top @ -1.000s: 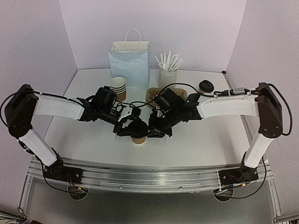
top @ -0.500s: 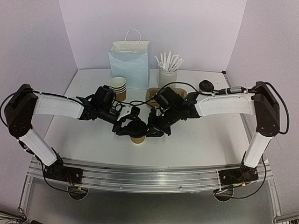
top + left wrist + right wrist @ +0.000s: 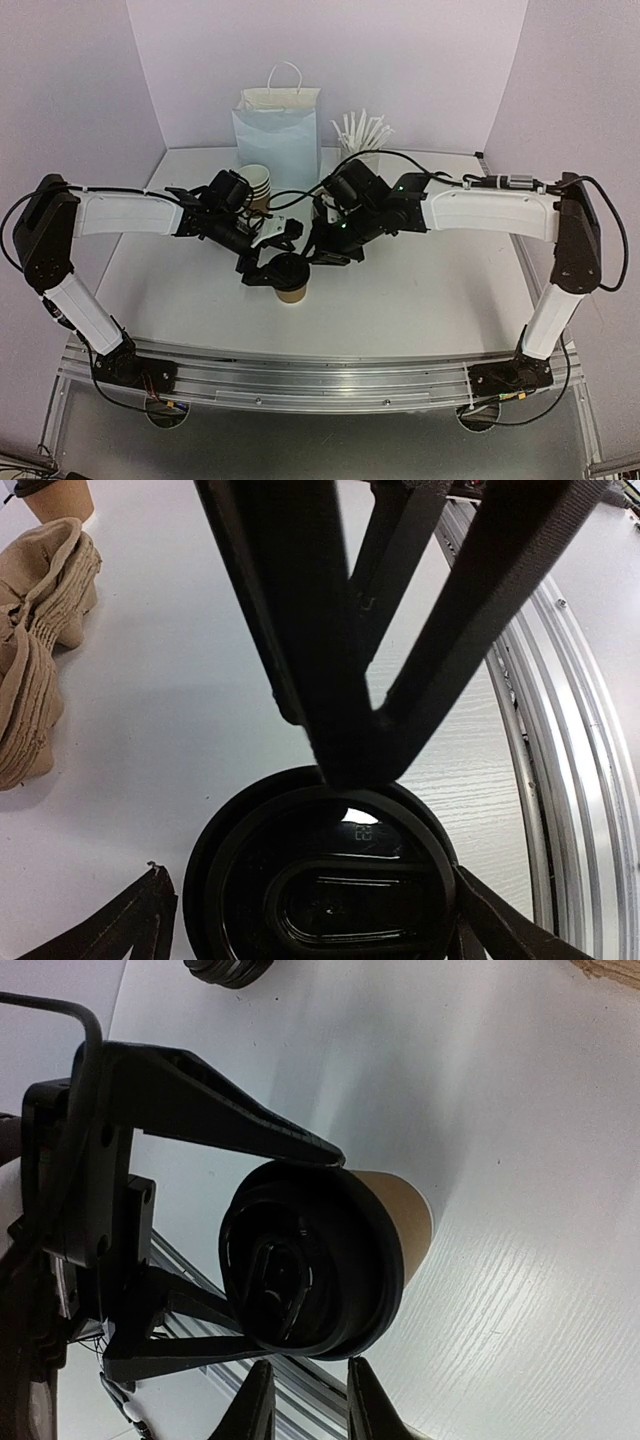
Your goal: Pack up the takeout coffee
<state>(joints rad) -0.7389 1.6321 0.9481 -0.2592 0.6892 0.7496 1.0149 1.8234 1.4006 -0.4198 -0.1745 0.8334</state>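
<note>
— Brown paper cup point(image 3: 292, 293) stands mid-table with its black lid point(image 3: 287, 270) on; my left gripper point(image 3: 275, 262) straddles the lid, fingers spread wide, gripping nothing; my right gripper point(image 3: 308, 1405) hangs just beside, narrowly parted, empty.

— Risk?

— If I draw the left arm off sideways, a finger could snag the rim and tip the cup; I'd lift straight up.

— Containers?

— Pulp carrier point(image 3: 35, 650) sits near, but I can't see into its wells; the white cup point(image 3: 360, 158) holds sticks point(image 3: 362, 128).
</note>
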